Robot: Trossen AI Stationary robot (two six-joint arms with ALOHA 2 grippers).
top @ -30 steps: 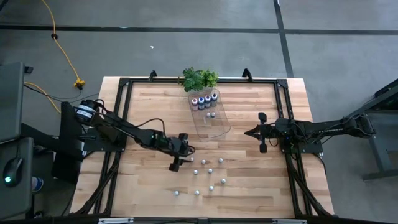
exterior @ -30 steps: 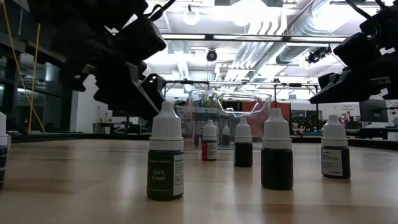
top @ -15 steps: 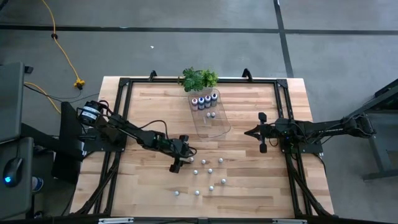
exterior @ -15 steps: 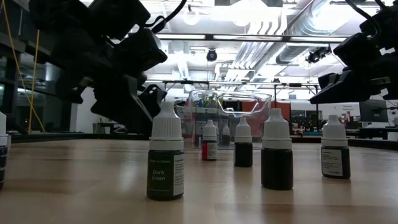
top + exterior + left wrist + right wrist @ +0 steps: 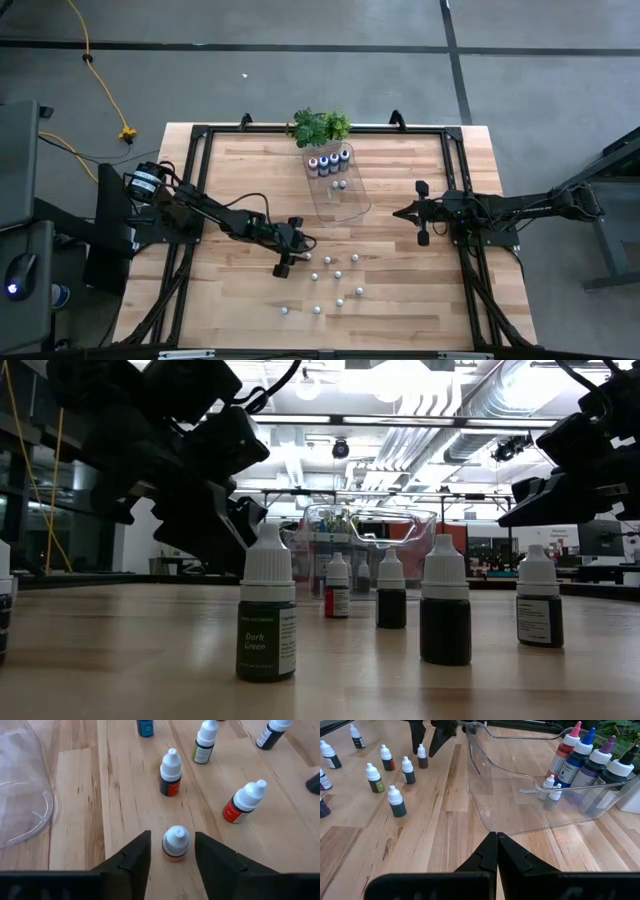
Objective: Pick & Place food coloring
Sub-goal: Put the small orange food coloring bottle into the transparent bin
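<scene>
Bottle (image 5: pixel 176 842) of food coloring stands upright on the worktop between the left claw (image 5: pixel 172 851) fingers, which are half open and not yet gripping. Squeeze squarely below the cap, then lift straight up.

Bright ceiling lights (image 5: pixel 400 375) flare in the low view, leaving arms silhouetted; table (image 5: pixel 400 170) evenly lit, shadows soft.

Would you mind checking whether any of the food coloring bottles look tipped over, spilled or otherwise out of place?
Nothing stands out. The small bottles on the table stand upright and capped, the larger ones stand inside the clear tray, and no spill shows.
</scene>
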